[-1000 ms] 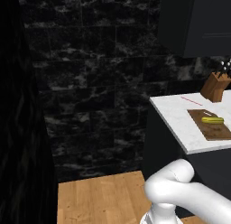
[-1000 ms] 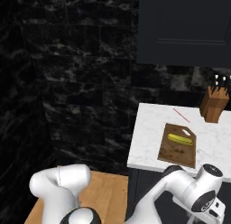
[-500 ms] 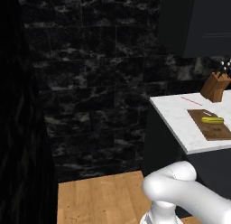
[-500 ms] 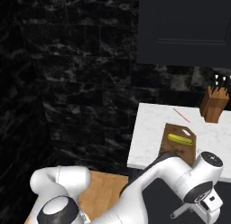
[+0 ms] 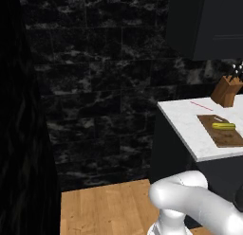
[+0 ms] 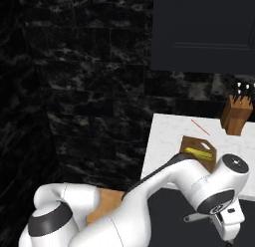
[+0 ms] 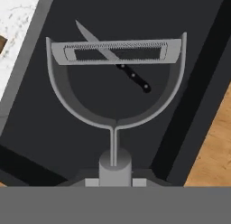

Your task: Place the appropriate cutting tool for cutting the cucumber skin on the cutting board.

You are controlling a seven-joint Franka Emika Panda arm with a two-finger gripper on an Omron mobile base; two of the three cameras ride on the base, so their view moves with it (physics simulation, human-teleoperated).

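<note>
One tool is in the gripper (image 7: 115,173): a grey Y-shaped peeler (image 7: 115,90), clamped by its short handle, with the jaws together on the stem and the wide blade bar standing crosswise ahead of the hand. In the right base view the peeler (image 6: 199,217) hangs below the edge of the bench (image 6: 169,136), well apart from the cutting board (image 6: 201,152).

The peeler appears light, rigid and thin. Its metal-like surface is probably slippery, so a hold on the thick handle base, as shown, is judged safer than any hold on the forked arms or the blade. The long fork gives leverage; a tilt in the grip could swing the blade bar.

A black-handled knife (image 7: 115,58) lies on a dark surface beneath the peeler and is not the tool required.

The cutting board (image 5: 222,131) lies flat on the white bench (image 5: 185,120), with the cucumber (image 5: 223,126) resting on it. A knife block (image 5: 226,91) stands behind it, near a thin red stick (image 5: 201,105). The free board area beside the cucumber is judged the best landing spot.
</note>
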